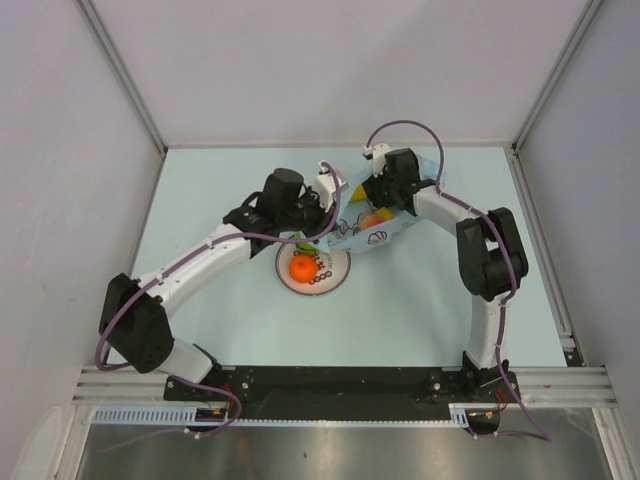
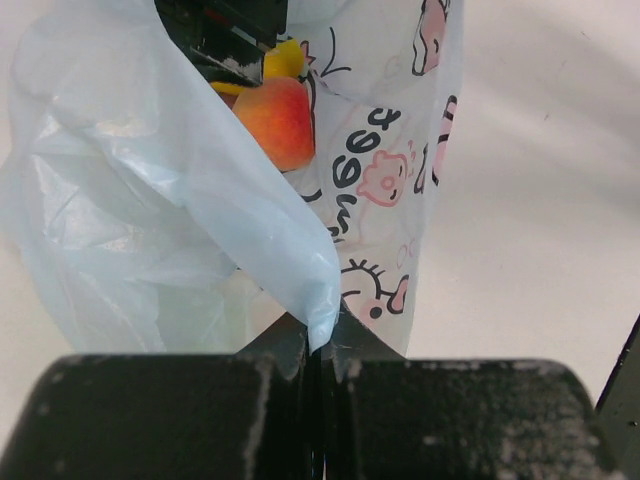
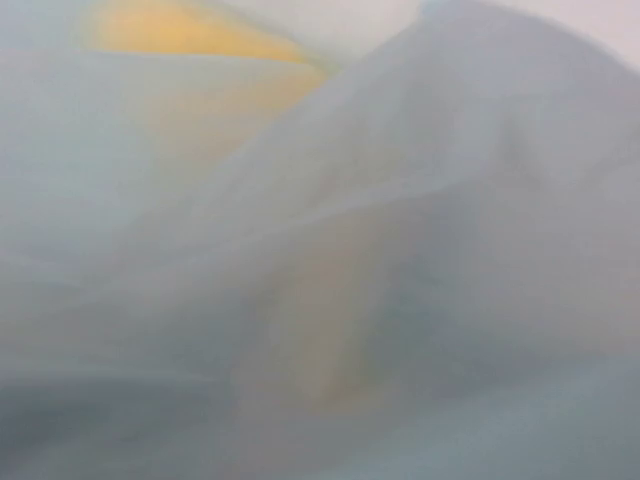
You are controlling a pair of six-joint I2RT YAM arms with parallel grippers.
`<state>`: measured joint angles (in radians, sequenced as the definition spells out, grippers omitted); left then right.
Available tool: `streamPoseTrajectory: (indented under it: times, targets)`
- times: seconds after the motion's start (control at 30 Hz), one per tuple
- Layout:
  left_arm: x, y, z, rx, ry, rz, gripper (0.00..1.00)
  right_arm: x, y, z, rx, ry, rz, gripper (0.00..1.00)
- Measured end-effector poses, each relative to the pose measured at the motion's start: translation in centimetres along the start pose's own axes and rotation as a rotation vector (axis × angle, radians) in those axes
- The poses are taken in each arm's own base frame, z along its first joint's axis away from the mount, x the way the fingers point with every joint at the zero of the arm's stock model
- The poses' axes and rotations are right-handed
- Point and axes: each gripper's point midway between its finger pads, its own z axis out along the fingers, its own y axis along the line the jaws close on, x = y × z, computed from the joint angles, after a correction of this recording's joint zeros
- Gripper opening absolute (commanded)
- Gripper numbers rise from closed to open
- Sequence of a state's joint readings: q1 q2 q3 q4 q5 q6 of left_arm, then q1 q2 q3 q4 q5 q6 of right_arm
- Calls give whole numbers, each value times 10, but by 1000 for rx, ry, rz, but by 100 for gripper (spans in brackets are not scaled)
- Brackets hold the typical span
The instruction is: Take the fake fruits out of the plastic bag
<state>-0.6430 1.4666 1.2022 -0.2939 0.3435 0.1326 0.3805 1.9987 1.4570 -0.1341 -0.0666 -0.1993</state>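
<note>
The white plate point(image 1: 339, 282) is sitting on the pale table point(image 1: 420, 310), a little nearer the arm bases than anything else in play. The orange point(image 1: 303, 268) is lying on the left half of the plate, and the green round fruit point(image 1: 303, 247) is resting at the plate's far left rim, just behind the orange.

Just beyond the plate's far right edge, the plastic bag point(image 1: 377, 234) is hanging with its printed side showing pink figures and dark lettering; its lower end is reaching to the plate's rim. The left gripper point(image 2: 322, 345), coming in from the plate's far left side, is pinching a fold of the bag's blue film between fingers pressed tightly together, and the film is rising from that pinch like a tent.

Inside the open bag, above and beyond the plate, the peach-coloured fruit point(image 2: 280, 120) is lying against the printed wall, and the yellow banana point(image 2: 284, 58) is showing just behind it, touching it.

The right gripper point(image 1: 375, 200) is reaching into the bag's mouth from the far right of the plate. Its own camera is seeing only blurred pale film with a yellow patch behind it, so whether its fingers are spread or closed cannot be told.
</note>
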Motion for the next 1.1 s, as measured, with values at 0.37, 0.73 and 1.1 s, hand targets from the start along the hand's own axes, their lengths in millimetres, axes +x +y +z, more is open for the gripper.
streamPoseTrajectory:
  times: [0.37, 0.73, 1.1]
  targets:
    - [-9, 0, 10, 8, -3, 9, 0, -26, -4, 24, 6, -21, -16, 73]
    - [-20, 1, 10, 8, -19, 33, 0, -40, 45, 32, -225, -104, -247, 86]
    - [-25, 8, 8, -29, -22, 68, 0, -32, 52, 91, -244, -97, -453, 98]
